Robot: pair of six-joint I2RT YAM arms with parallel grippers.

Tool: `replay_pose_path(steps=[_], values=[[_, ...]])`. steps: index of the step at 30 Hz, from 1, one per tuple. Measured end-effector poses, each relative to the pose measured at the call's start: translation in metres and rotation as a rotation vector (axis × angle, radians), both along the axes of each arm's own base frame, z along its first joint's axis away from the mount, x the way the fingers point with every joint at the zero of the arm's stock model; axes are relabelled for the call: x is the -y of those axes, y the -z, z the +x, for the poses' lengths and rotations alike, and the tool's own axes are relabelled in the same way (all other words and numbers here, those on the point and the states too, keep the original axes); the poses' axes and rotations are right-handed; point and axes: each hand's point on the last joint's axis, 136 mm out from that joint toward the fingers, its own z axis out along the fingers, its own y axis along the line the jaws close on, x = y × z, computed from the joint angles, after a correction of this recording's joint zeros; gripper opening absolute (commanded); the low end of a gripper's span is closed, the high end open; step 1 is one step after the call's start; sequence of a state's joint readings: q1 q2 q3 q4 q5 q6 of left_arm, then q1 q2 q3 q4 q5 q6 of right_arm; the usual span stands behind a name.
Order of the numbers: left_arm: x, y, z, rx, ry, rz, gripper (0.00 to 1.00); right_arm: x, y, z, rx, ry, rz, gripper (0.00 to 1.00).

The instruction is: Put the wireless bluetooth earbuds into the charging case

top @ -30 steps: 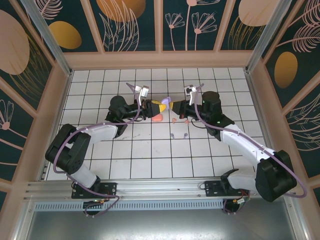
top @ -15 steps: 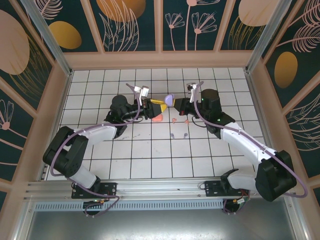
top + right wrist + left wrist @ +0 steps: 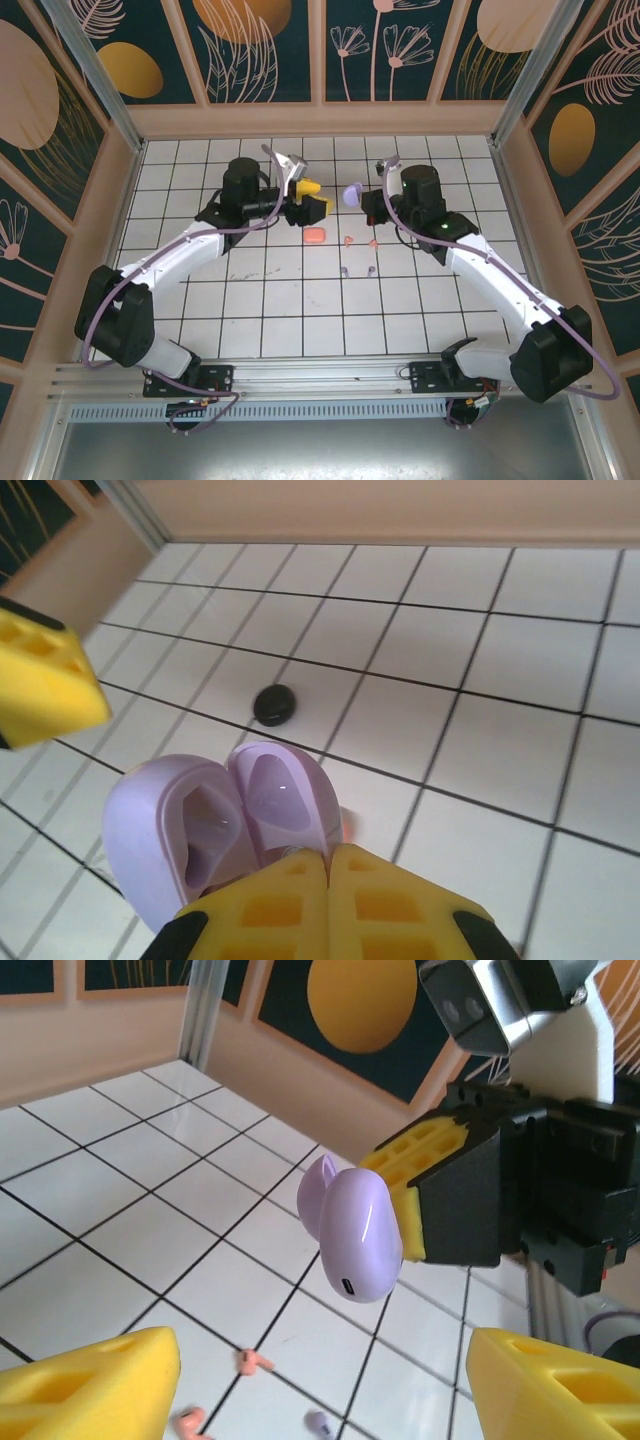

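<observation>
1. Nearest the arm bases, two lilac earbuds [image 3: 344,270] are counted on the white tiled floor [image 3: 300,310], lying apart from each other, no tile line between them.
2. At 12 o'clock of these, two salmon-pink earbuds [image 3: 348,240] are counted, also loose on the tiles and apart from each other.
3. One pink case [image 3: 314,235] is seen flat on the floor at 9 o'clock of the pink pair, near it but not touching.
4. At 12 o'clock of the pink case, the left gripper [image 3: 312,197] is held above the floor with its yellow fingers spread wide and nothing between them.
5. At 3 o'clock of the left gripper, one lilac charging case [image 3: 351,193] is pinched by the right gripper [image 3: 363,196], whose yellow fingers are pressed together on its edge. The case is carried clear of the tiles, between the two grippers.
6. The case is hinged open: two smooth, glossy rounded halves with moulded hollows are seen from the right wrist, and a small dark port is seen at its lower end from the left wrist.
7. One small black rounded thing [image 3: 274,704] is seen on a tile at 12 o'clock of the case in the right wrist view.
8. Farthest off, the floor is enclosed by patterned wall panels [image 3: 260,50].
</observation>
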State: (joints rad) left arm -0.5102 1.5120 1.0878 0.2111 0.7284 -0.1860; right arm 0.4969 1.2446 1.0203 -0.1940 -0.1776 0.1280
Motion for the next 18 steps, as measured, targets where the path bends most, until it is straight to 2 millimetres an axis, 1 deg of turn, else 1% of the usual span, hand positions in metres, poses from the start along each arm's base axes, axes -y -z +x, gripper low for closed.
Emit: replay_pose_path(steps=[4,8,11,14,18], values=[[0.003,0.006,-0.001,0.02,0.057,0.09,0.76,0.003,0.005,-0.001,0.033,-0.005,-0.117,0.0],[0.001,0.023,-0.013,0.0,0.121,0.159,0.74,0.003,0.016,-0.005,0.044,-0.033,-0.213,0.0],[0.001,0.027,-0.019,-0.012,0.168,0.184,0.72,-0.002,0.021,-0.01,0.054,-0.07,-0.256,0.0],[0.003,0.03,-0.023,-0.024,0.21,0.199,0.71,-0.008,0.02,-0.014,0.075,-0.102,-0.275,0.0],[0.005,0.035,-0.026,-0.042,0.252,0.217,0.7,-0.02,0.01,-0.02,0.115,-0.14,-0.296,0.0]])
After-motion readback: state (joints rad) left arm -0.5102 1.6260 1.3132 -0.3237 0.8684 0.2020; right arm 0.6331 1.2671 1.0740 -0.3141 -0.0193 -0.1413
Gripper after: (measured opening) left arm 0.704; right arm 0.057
